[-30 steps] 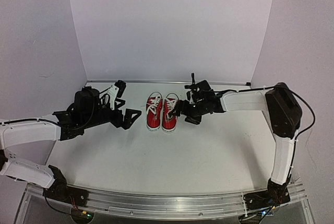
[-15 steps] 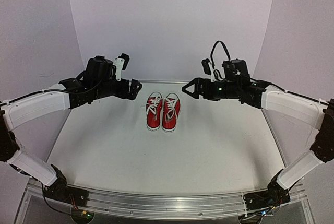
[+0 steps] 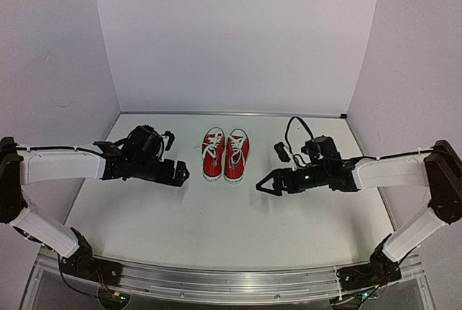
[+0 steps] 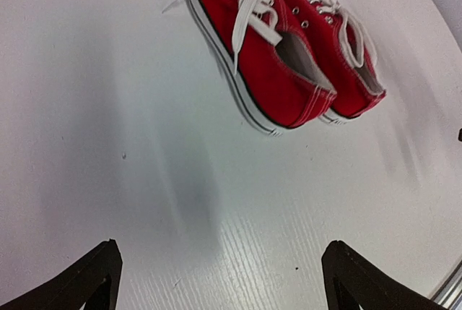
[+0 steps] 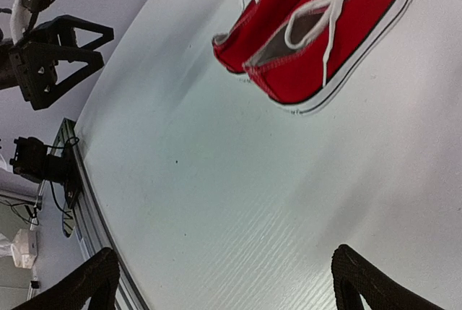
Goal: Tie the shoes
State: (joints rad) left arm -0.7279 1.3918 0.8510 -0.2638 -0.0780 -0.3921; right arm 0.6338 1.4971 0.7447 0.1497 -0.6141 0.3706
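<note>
The shoes [image 3: 225, 157] sit side by side, touching, on the table [image 3: 216, 223], midway between the two sides and toward its far half. Their long axis runs near to far. The heels and open collars face our bases, the toes point at the back wall, and the laces lie across the tongues.

The left gripper [image 3: 180, 174] is near the pair's left side, level with the heels and aimed rightward. The right gripper [image 3: 264, 183] is on the right, slightly nearer our edge than the heels and aimed leftward. Both jaws are spread wide and hold nothing. We judge neither clearly nearer, and each would meet the laces crosswise.
</note>
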